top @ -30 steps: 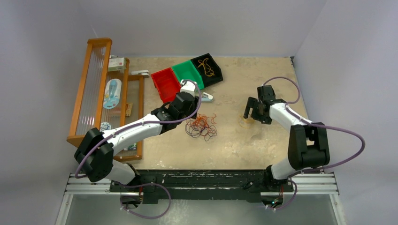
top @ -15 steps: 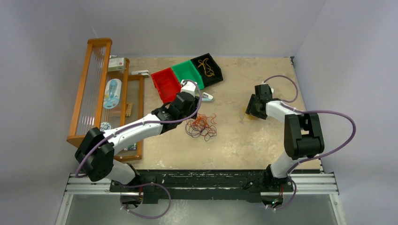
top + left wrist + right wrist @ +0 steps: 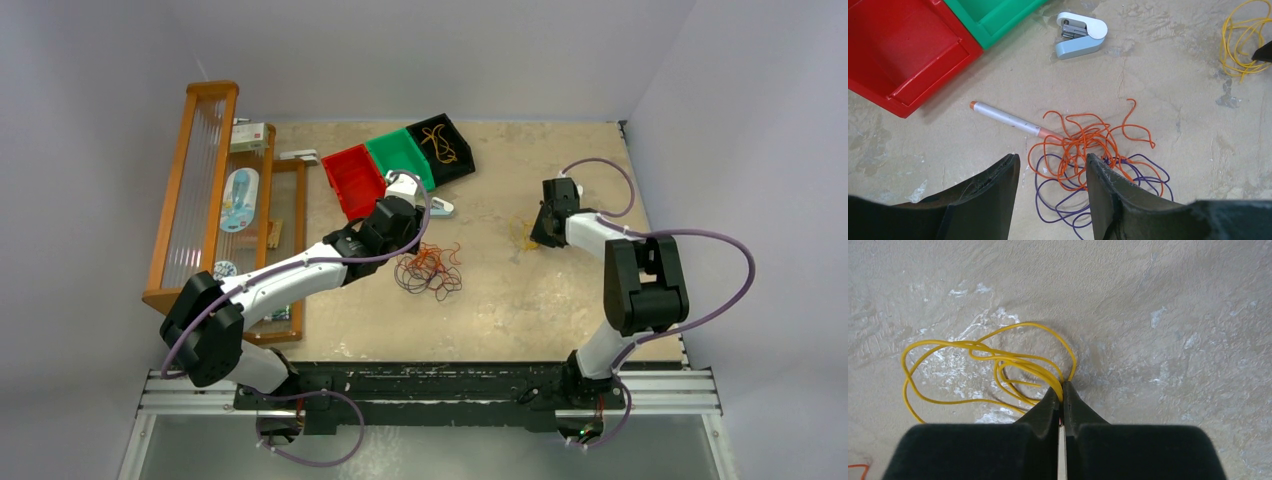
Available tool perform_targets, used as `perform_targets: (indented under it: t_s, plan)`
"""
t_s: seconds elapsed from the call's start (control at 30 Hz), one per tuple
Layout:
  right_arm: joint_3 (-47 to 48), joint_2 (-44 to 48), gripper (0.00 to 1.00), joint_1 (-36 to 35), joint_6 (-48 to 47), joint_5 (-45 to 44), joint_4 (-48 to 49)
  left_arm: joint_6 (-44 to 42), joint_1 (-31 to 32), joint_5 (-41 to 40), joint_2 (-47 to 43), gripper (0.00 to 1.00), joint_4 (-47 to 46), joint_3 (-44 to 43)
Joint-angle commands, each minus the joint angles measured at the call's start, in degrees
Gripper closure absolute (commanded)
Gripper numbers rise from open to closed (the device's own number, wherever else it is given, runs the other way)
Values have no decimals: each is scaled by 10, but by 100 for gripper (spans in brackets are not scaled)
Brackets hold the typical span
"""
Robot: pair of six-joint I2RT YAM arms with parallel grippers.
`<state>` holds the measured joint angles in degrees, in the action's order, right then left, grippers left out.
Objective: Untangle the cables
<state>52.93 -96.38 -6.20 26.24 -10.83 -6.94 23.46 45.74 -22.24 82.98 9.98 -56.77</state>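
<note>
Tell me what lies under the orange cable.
Loops of purple cable lie beneath the orange cable. The silver pen meets its left edge; whether the tip runs underneath is hidden by the strands.

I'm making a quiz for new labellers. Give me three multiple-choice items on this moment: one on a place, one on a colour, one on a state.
1. Where is the stapler? A. on the table beside the green bin; B. inside that bin; C. held aloft.
2. What colour is the cable in the right gripper? A. orange; B. purple; C. yellow.
3. How are the left gripper's jaws? A. shut on a cable; B. open, holding nothing; C. shut on nothing.
Answers: 1 A, it lies on bare tabletop just outside the bin's wall. 2 C, the right wrist view shows the jaws closed on a yellow loop. 3 B, a wide gap shows between them, with the tangle on the table beyond.
</note>
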Motion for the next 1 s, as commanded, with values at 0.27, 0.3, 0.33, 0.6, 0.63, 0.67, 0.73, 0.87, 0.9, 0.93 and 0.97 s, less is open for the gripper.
perform_targets:
  t_s: [0.27, 0.3, 0.33, 0.6, 0.63, 0.67, 0.73, 0.87, 0.9, 0.93, 0.97]
  plan:
    - [66, 155, 100, 2, -56, 8, 19, 43, -27, -2, -2, 49, -29, 9]
    - [76, 161, 100, 2, -68, 17, 26, 48, -33, 5, -4, 49, -34, 14]
    - [90, 166, 100, 2, -80, 35, 36, 54, -39, 12, -6, 49, -42, 21]
    - [233, 105, 100, -12, -133, 181, 82, 76, -64, -1, -42, 49, -50, 50]
    - [252, 90, 100, -19, -140, 190, 88, 78, -64, -8, -48, 49, -48, 53]
    - [273, 72, 100, -29, -150, 192, 92, 81, -66, -15, -55, 48, -45, 56]
    - [318, 28, 100, -52, -170, 196, 93, 85, -66, -26, -69, 48, -40, 61]
    - [405, -66, 100, -99, -204, 175, 94, 91, -70, -60, -102, 48, -26, 73]
    - [425, -91, 100, -109, -208, 164, 93, 93, -71, -71, -111, 47, -22, 74]
    - [446, -115, 100, -117, -209, 148, 92, 95, -71, -82, -119, 47, -15, 76]
    - [465, -137, 100, -124, -205, 132, 92, 97, -72, -95, -129, 47, -10, 77]
